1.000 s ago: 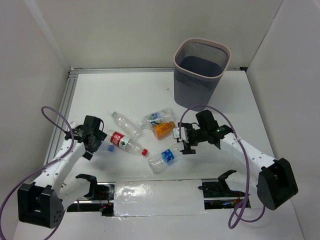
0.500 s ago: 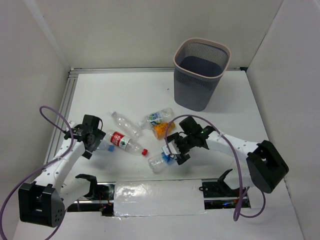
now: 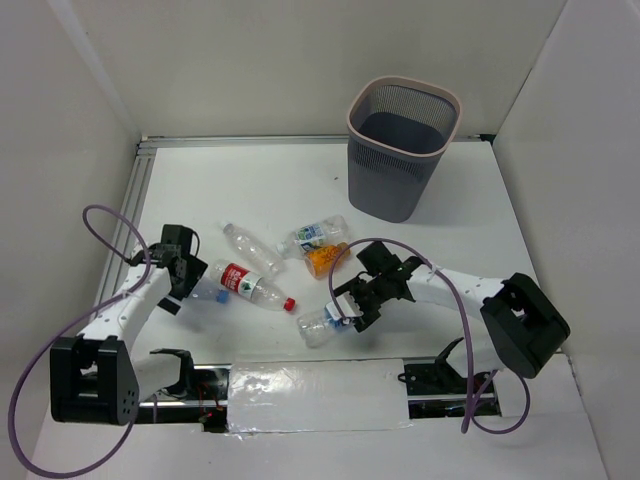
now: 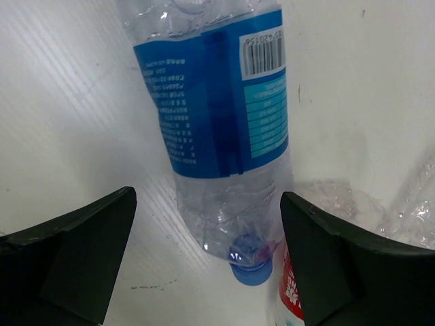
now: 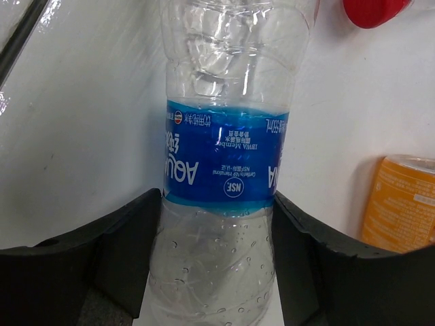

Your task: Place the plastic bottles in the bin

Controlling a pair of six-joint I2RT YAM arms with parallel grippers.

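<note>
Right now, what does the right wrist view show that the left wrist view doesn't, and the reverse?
Only the right wrist view: a blue-labelled bottle flanked closely on both sides by the right gripper, a red cap at the top edge, and an orange bottle at the right.

Only the left wrist view: a second blue-labelled bottle with a barcode and blue cap, lying untouched inside the wide-open left gripper, plus a red label edge and a crumpled clear bottle.

Both: the white table beneath.
</note>
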